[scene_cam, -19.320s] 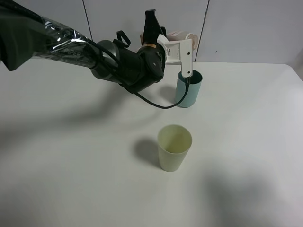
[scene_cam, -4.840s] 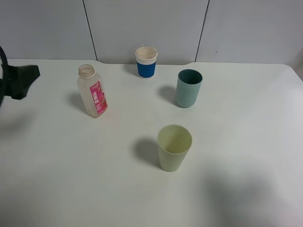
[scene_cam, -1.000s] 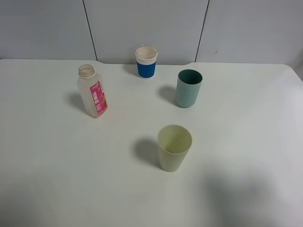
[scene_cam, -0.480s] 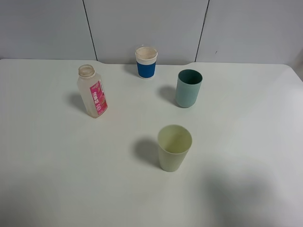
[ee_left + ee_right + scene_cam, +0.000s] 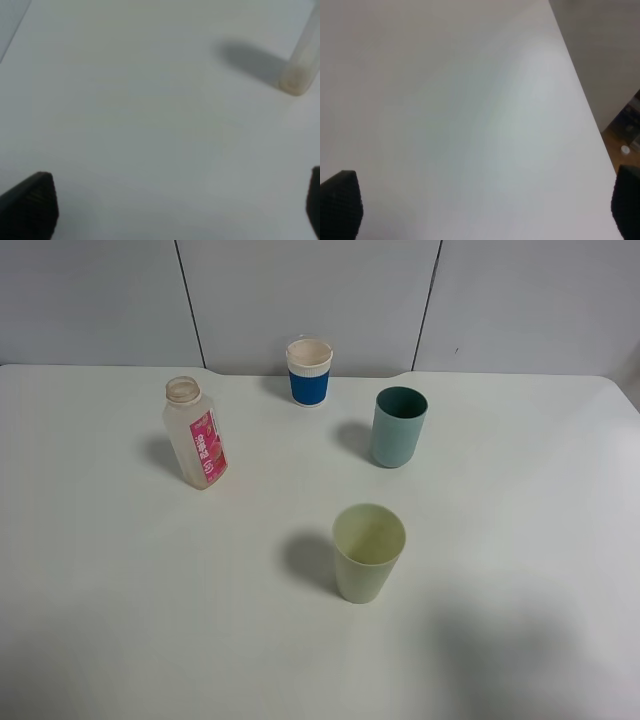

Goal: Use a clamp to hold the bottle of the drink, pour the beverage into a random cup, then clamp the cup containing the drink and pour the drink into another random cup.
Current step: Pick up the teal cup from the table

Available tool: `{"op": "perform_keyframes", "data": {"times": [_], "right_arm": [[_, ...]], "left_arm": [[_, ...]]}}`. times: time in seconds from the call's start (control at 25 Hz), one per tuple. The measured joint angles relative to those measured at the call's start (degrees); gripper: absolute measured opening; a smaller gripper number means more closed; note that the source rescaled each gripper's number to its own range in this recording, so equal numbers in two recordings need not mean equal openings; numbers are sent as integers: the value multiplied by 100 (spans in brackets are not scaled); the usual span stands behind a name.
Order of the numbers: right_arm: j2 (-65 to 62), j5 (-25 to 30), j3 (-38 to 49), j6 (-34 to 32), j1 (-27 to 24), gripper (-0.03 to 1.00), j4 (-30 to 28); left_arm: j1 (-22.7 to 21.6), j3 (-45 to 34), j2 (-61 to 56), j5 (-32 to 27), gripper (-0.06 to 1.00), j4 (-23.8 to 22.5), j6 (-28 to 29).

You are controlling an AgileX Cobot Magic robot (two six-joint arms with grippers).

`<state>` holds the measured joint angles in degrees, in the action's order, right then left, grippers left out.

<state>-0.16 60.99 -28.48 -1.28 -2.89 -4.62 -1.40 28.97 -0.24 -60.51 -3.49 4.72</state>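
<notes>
Bottle: the bottle of the drink [image 5: 195, 447] stands upright and uncapped on the left part of the white table [image 5: 120, 590], with its pink label turned towards the front and well apart from every cup.
Teal cup: the teal cup [image 5: 398, 427] stands upright, right of centre and towards the back; its inside is too dark to tell whether it holds anything.
Yellow-green cup: the yellow-green cup [image 5: 368, 552] stands upright near the middle, nearer the front than the teal cup and clear of it.
Third cup: a blue-banded white cup [image 5: 309, 371] stands at the back edge by the wall [image 5: 300, 290], between the bottle and the teal cup.
Left gripper: the left gripper [image 5: 172, 205] has its jaws spread wide over bare table and holds nothing; the pale shape at the edge of its wrist view is probably the bottle's base [image 5: 300, 70].
Right gripper: the right gripper [image 5: 482, 202] has its jaws spread wide and is empty, near the table's edge.
High view: neither arm appears.
</notes>
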Motion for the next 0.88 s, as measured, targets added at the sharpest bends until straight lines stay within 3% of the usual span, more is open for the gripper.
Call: {"op": "perform_keyframes", "data": {"times": [0.6, 0.76, 0.88], "right_arm": [[7, 0, 0, 0, 0, 100, -6], [558, -8, -36, 0, 0, 100, 10], [1197, -354, -291, -12, 0, 100, 168]], "left_arm": [[0, 0, 0, 0, 100, 0, 0], [0, 0, 0, 0, 100, 0, 0], [0, 0, 0, 0, 100, 0, 0]]}}
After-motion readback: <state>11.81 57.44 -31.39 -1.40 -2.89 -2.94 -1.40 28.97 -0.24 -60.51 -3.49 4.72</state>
